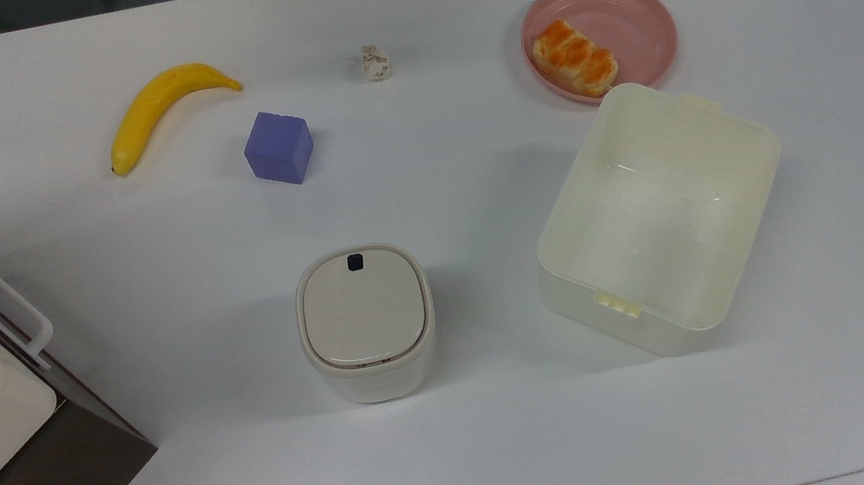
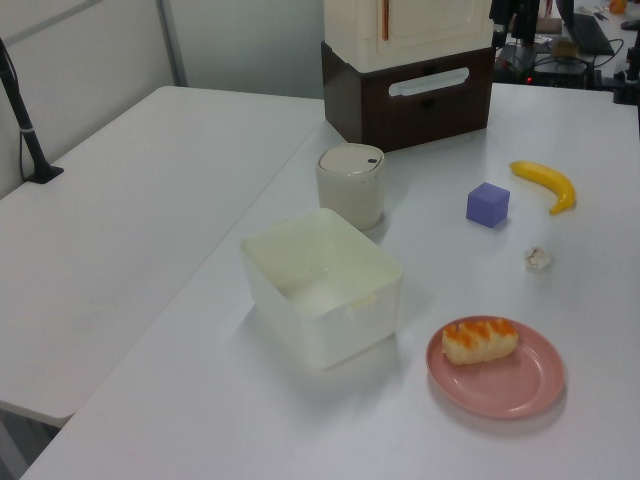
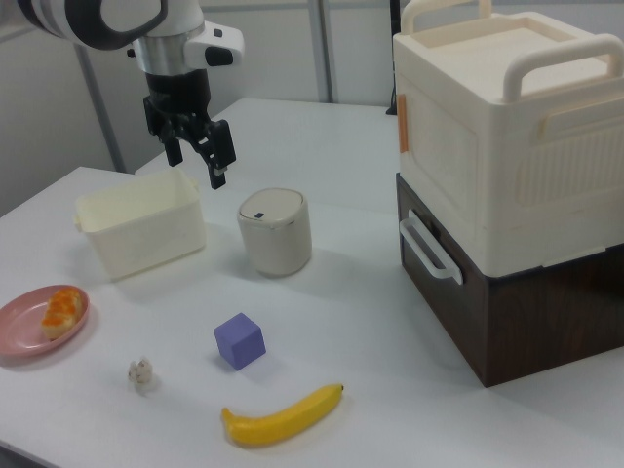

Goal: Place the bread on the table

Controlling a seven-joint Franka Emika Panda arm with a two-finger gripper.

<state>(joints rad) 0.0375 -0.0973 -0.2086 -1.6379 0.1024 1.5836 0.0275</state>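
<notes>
The bread is a small bun with a glossy orange-brown top. It lies on the left part of a round pink plate near the top view's far right. The left view has the bread on the plate at the front, and the right view has the bread on the plate at its left edge. In the right view my gripper hangs open and empty in the air above the cream bin, well away from the bread. The white table spreads around everything.
A cream plastic bin stands open beside the plate. A lidded cream canister, a purple cube, a yellow banana and a tiny off-white wad sit on the table. A brown-and-cream cabinet fills one corner.
</notes>
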